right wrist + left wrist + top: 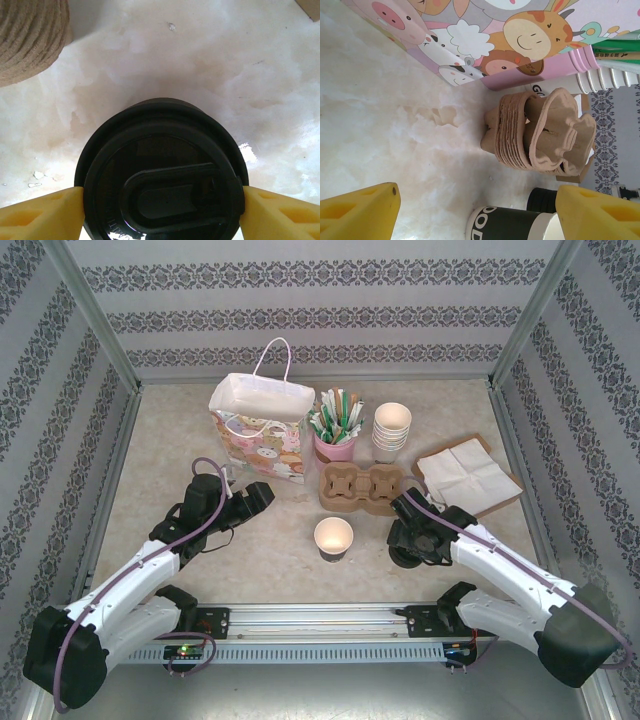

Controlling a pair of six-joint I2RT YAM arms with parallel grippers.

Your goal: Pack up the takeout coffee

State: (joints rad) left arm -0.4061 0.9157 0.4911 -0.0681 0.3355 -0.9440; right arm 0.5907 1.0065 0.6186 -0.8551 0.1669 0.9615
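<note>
The takeout coffee cup, dark-sleeved with a white rim, stands open-topped at the table's middle with no lid on it. It lies low in the left wrist view. To its right is a round black lid on a low black stack. My right gripper is down over it, and both yellow fingertips press the lid's edges. My left gripper is open left of the cup, and its fingers hold nothing.
A stack of brown cardboard carriers lies behind the cup. A cartoon gift bag stands at the back, with a pink pot of sachets and stacked white cups beside it. Napkins lie at the right.
</note>
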